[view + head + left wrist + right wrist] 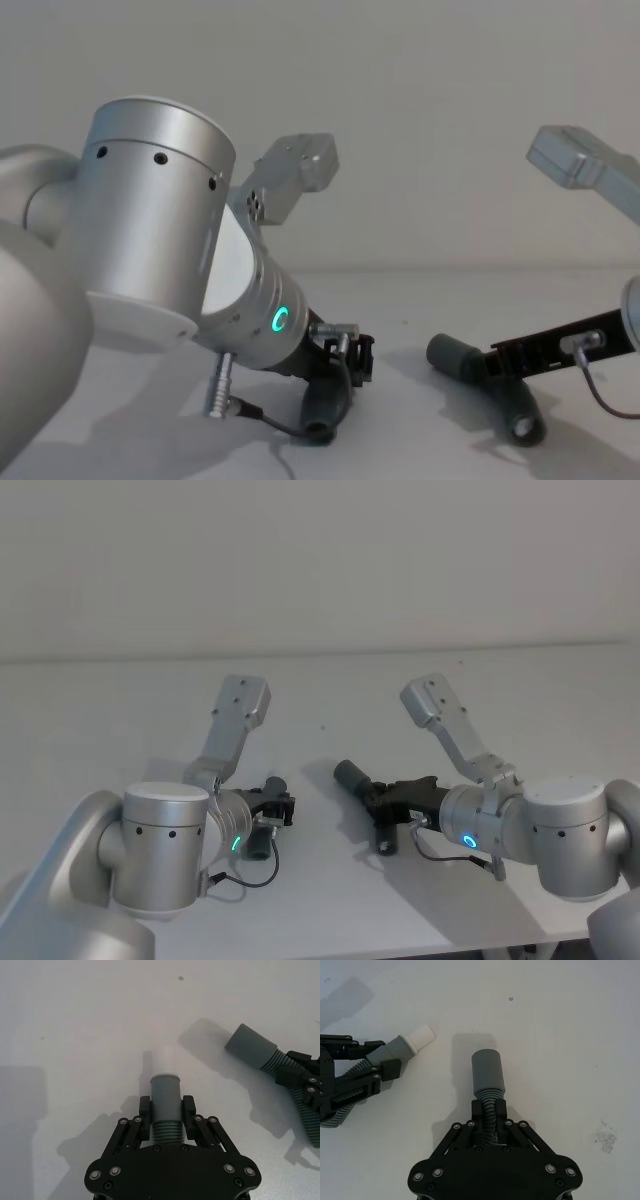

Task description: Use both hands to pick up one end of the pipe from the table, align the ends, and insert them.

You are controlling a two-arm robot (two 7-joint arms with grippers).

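Note:
My left gripper (166,1115) is shut on the smooth grey collar of one pipe piece (165,1095), just ahead of its ribs. That piece's white plug tip (164,1062) points away from the wrist. My right gripper (490,1112) is shut on the ribs of the other pipe piece (489,1092), whose wide grey socket collar (488,1071) sticks out ahead. In the head view the left gripper (278,805) and right gripper (388,798) face each other over the white table (320,690). A clear gap separates the socket collar (350,775) from the left gripper. Each piece's bent ribbed tail (325,405) (522,418) hangs downward.
Both silver forearms with green light rings (236,843) (468,840) lie low over the table's near side. The off-white wall (320,560) rises behind the table's far edge. A small dark speck (180,979) marks the surface.

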